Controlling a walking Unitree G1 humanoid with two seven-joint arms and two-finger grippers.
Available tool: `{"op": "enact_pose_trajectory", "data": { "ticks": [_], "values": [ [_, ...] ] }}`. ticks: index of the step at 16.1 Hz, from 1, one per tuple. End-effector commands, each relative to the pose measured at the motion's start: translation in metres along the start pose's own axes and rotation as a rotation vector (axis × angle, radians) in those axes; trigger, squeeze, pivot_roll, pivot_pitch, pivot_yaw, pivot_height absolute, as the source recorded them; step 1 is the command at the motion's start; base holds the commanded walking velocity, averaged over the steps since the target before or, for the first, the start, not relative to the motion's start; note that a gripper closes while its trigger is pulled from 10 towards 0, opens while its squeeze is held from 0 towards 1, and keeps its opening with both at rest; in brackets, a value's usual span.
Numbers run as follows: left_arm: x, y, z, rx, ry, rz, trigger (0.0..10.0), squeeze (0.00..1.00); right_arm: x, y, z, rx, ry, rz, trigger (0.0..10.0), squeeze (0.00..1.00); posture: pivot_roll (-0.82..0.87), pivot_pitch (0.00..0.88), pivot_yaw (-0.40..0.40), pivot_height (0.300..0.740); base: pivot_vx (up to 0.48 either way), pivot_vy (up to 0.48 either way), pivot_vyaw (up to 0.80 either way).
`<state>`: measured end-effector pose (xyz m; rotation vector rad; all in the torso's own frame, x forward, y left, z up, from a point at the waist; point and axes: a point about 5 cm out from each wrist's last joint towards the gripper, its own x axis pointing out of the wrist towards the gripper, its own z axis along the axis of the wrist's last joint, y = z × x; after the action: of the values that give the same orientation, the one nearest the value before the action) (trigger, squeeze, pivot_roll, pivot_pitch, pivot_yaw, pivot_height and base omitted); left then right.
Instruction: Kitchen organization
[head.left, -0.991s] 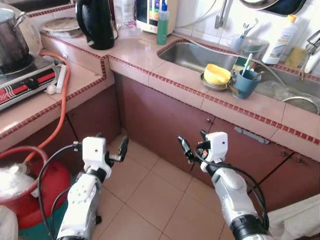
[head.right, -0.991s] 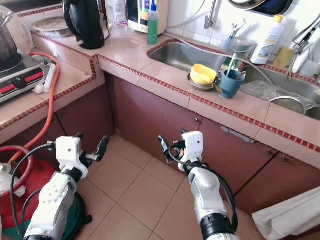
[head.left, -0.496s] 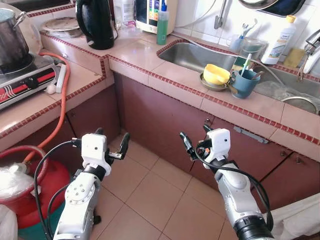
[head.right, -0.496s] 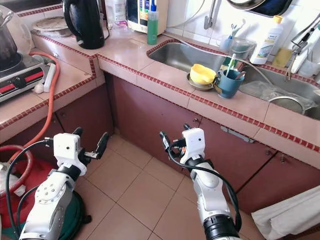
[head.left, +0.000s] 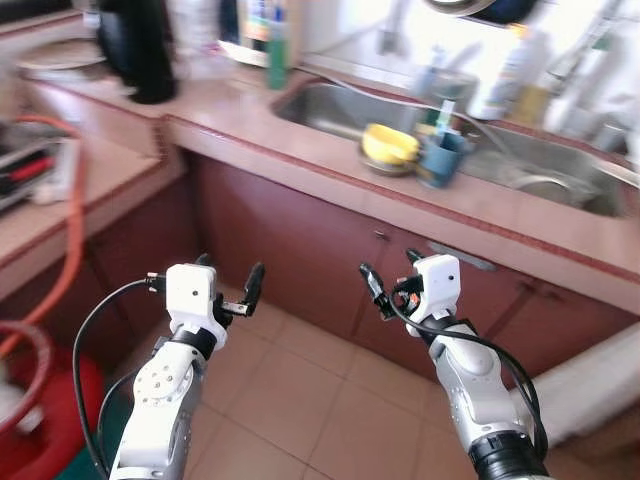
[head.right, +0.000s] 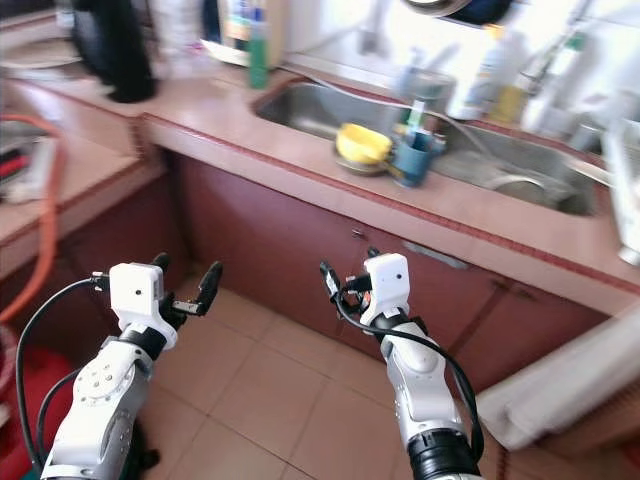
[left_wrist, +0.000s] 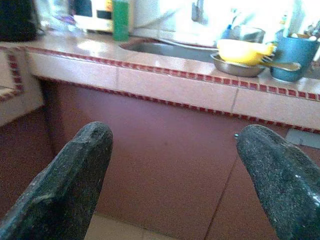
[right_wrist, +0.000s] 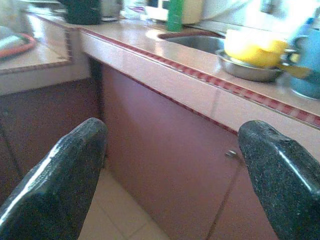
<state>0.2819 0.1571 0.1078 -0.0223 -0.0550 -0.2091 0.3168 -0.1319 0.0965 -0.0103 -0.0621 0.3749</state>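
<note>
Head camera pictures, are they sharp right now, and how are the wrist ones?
Both eye views are smeared by motion, the yellow bowl and blue cup soft, the back wall washed out; left wrist view is clearer; right wrist view blurs the bowl.

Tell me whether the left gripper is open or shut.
Open: the left gripper holds nothing, its two black fingers spread wide apart.

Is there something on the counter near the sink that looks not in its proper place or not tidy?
Mildly. A yellow bowl sits in a metal dish on the counter ledge beside the sink, with a blue cup holding utensils next to it. Nothing looks spilled or broken, though the head views are blurred.
</note>
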Motion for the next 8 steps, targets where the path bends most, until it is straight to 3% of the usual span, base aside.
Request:
{"op": "enact_pose_trajectory", "data": {
  "ticks": [1, 6, 8],
  "values": [
    [0.0017, -0.0023, 0.0045, -0.001, -0.010, 0.000, 10.0, 0.00, 0.0005, -0.0017, 0.0046, -0.007, -0.010, -0.001, 10.0, 0.00, -0.04, 0.000, -0.069, 0.740, 0.000, 0.000, -0.75],
    [0.0016, -0.0016, 0.0049, 0.005, -0.002, 0.000, 10.0, 0.00, 0.0005, -0.0007, 0.0067, -0.014, -0.016, 0.002, 10.0, 0.00, -0.04, 0.000, -0.069, 0.740, 0.000, 0.000, -0.75],
    [0.0015, -0.0016, 0.0054, 0.006, -0.002, -0.004, 10.0, 0.00, 0.0009, 0.0018, 0.0092, -0.022, -0.033, 0.017, 10.0, 0.00, -0.04, 0.000, -0.067, 0.740, 0.000, 0.000, 0.00]
  ]
}}
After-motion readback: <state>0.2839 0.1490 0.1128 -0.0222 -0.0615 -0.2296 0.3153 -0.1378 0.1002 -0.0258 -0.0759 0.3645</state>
